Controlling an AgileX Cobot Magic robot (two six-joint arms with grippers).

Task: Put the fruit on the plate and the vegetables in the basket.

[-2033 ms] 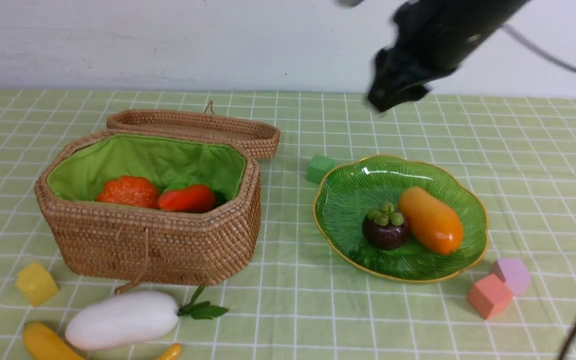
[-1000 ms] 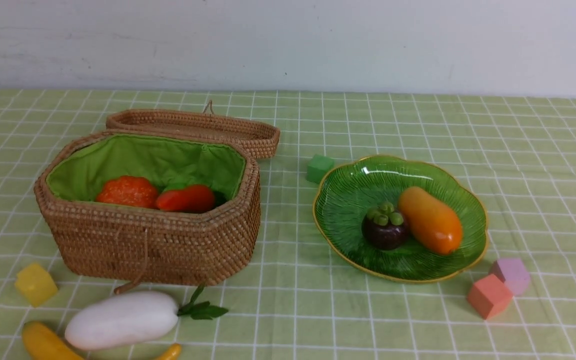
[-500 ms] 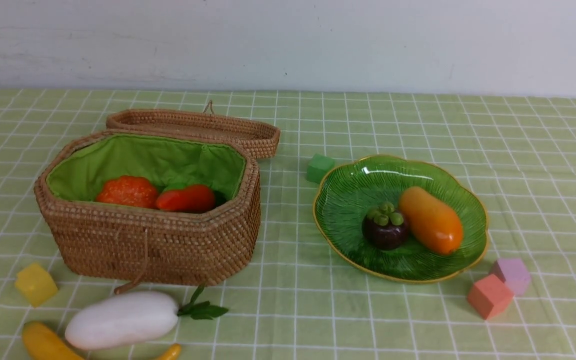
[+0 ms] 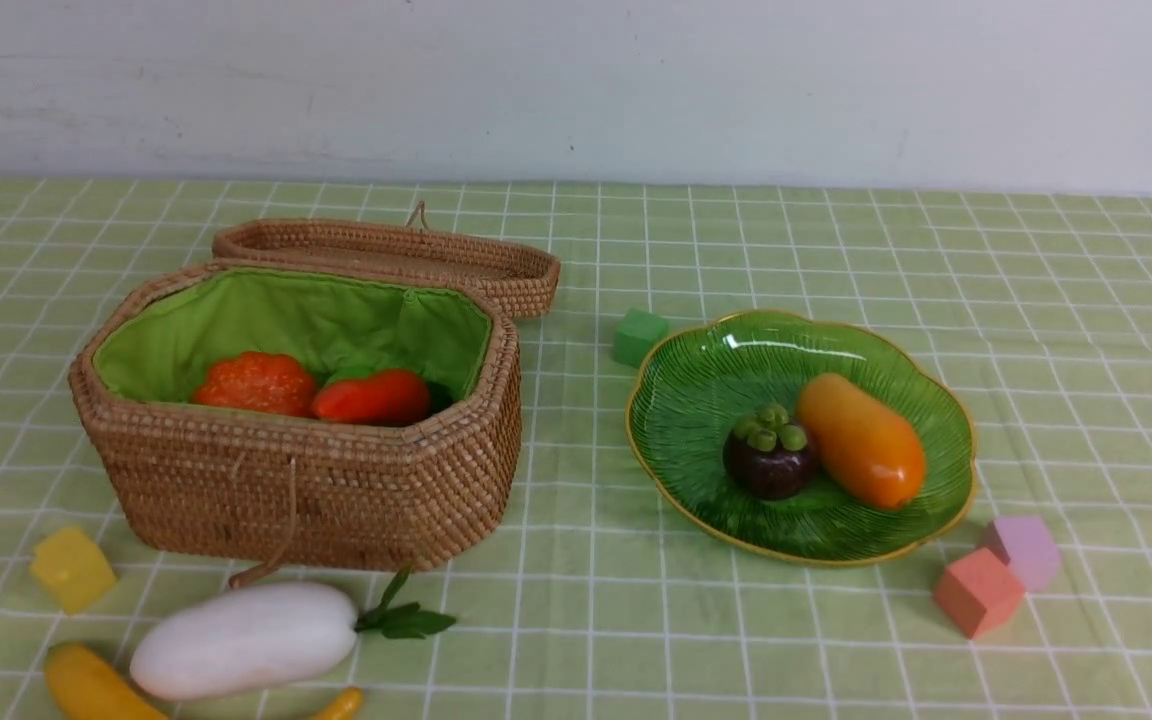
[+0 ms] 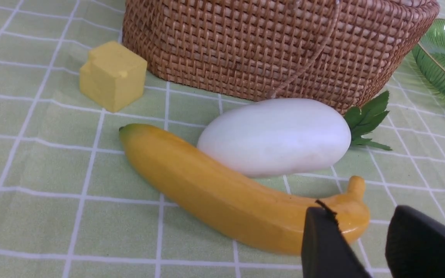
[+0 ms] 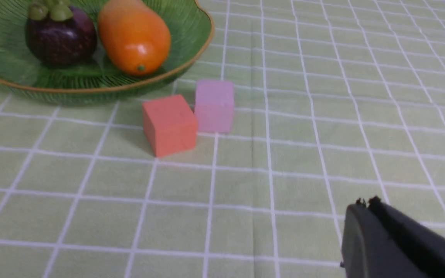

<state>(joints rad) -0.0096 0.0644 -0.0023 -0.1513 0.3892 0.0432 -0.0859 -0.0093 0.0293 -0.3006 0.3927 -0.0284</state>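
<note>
The green plate (image 4: pixel 696 400) holds the orange mango (image 4: pixel 861 440) and the purple mangosteen (image 4: pixel 771 455); they also show in the right wrist view, mango (image 6: pixel 133 34) and mangosteen (image 6: pixel 60 34). The open basket (image 4: pixel 306 490) holds the pumpkin (image 4: pixel 256 383) and the red pepper. The white radish (image 4: pixel 244 640) and the yellow banana (image 4: pixel 86 685) lie in front of the basket. In the left wrist view my left gripper (image 5: pixel 361 224) is open and empty, just short of the banana's (image 5: pixel 222 197) stem end, with the radish (image 5: pixel 276 135) behind. My right gripper (image 6: pixel 367 202) is shut and empty over bare cloth. Neither gripper shows in the front view.
The basket lid (image 4: pixel 386 255) lies behind the basket. Foam cubes: yellow (image 4: pixel 71 567) left of the radish, green (image 4: pixel 639 336) behind the plate, orange (image 4: pixel 978 592) and pink (image 4: pixel 1024 550) at the plate's front right.
The right arm, which hung above the plate two seconds ago, has swung down to the right and left the front view. The objects have not moved.
</note>
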